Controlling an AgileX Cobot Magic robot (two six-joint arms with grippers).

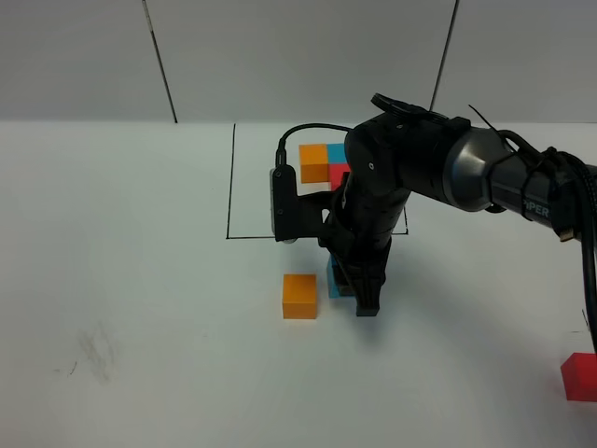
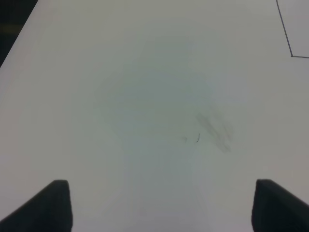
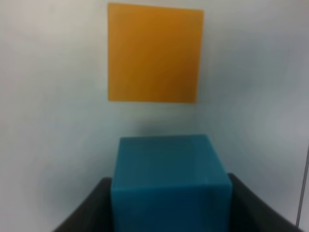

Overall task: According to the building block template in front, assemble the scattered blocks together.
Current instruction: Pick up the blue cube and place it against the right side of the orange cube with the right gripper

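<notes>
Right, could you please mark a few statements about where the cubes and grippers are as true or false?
1. The right gripper has the blue cube between its fingers. True.
2. The loose orange cube touches the blue cube. False: the right wrist view shows a strip of table between them.
3. The loose red cube sits far from the other two, at the right edge of the high view. True.
4. The left gripper holds the red cube. False: it is open and empty over bare table.
5. The loose orange cube lies inside the black frame. False: it lies outside, in front of it.
</notes>
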